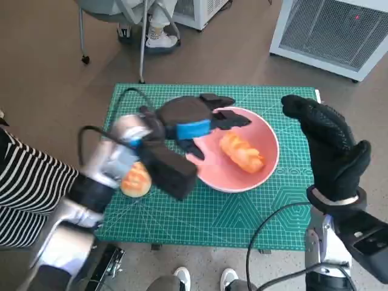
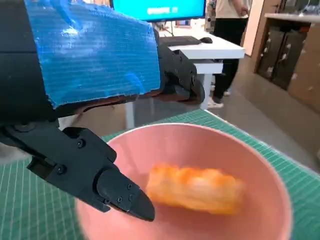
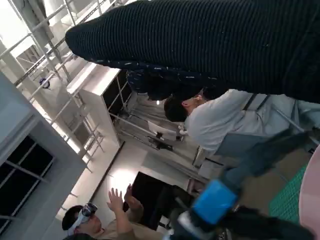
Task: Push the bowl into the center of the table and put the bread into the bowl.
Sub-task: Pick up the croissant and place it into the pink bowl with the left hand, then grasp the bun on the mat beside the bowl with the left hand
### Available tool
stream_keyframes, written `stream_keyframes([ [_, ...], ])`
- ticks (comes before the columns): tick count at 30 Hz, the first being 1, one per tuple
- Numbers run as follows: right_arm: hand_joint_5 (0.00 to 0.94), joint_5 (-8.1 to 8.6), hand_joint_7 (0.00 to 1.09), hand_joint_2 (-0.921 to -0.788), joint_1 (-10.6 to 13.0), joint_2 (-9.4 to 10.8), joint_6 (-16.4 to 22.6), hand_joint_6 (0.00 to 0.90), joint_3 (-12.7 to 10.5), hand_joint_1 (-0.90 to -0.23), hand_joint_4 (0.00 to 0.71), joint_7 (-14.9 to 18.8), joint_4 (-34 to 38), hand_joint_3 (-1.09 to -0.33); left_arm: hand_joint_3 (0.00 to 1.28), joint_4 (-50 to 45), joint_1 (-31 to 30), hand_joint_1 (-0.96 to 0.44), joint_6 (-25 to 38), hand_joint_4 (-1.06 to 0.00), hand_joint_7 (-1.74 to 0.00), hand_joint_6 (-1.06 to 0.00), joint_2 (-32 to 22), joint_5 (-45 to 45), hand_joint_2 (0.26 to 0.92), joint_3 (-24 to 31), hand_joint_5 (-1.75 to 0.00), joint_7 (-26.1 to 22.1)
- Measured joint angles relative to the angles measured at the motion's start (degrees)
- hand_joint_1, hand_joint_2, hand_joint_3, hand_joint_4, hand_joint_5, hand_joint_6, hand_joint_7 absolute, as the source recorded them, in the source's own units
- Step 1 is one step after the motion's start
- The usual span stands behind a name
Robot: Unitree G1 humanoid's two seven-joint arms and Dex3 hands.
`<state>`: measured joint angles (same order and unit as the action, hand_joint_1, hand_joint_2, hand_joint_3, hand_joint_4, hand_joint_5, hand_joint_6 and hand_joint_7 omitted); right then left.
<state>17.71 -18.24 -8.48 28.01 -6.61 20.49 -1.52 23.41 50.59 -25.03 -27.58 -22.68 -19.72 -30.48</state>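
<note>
My left hand [image 1: 193,124] hovers over the pink bowl [image 1: 270,142] at mid-frame in the head view, fingers spread and holding nothing. One bread roll [image 1: 242,151] lies inside the bowl; a second bread roll [image 1: 136,179] sits on the green mat [image 1: 242,212], lower left of the bowl, beside my forearm. My gloved right hand [image 1: 327,139] is raised at the right edge, fingers apart and empty.

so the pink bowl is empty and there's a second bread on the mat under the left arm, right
Not quite: the pink bowl isn't empty. A piece of bread already lies inside it, as both the head view and the left wrist view show. The rest holds: a second bread sits on the green mat, partly under the left arm.
</note>
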Motion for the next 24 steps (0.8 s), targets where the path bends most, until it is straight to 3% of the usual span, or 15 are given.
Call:
stream_keyframes([
  [10,0.000,0.00,0.43,-0.921,0.07,0.19,0.05,0.105,0.12,-0.716,0.188,-0.02,0.11,-0.718,0.00,-4.97,-6.56,-0.45,-0.33,-0.01,-0.02,-0.20,-8.64,10.36,0.747,8.14,0.00,-7.35],
  [17,0.000,0.02,0.43,-0.921,0.07,0.22,0.03,0.104,0.11,-0.716,0.188,-0.02,0.13,-0.718,0.00,-8.21,-11.36,-0.47,0.33,-0.03,-0.03,-0.21,-13.82,11.86,0.754,11.78,-0.01,-9.78],
  [24,0.001,0.06,0.43,-0.921,-0.01,0.23,0.03,0.099,0.17,-0.711,0.189,-0.01,0.43,-0.717,0.00,-11.93,-16.21,-0.42,5.21,-0.04,-0.02,-0.23,-19.06,12.61,0.729,13.95,-0.01,-14.19],
])
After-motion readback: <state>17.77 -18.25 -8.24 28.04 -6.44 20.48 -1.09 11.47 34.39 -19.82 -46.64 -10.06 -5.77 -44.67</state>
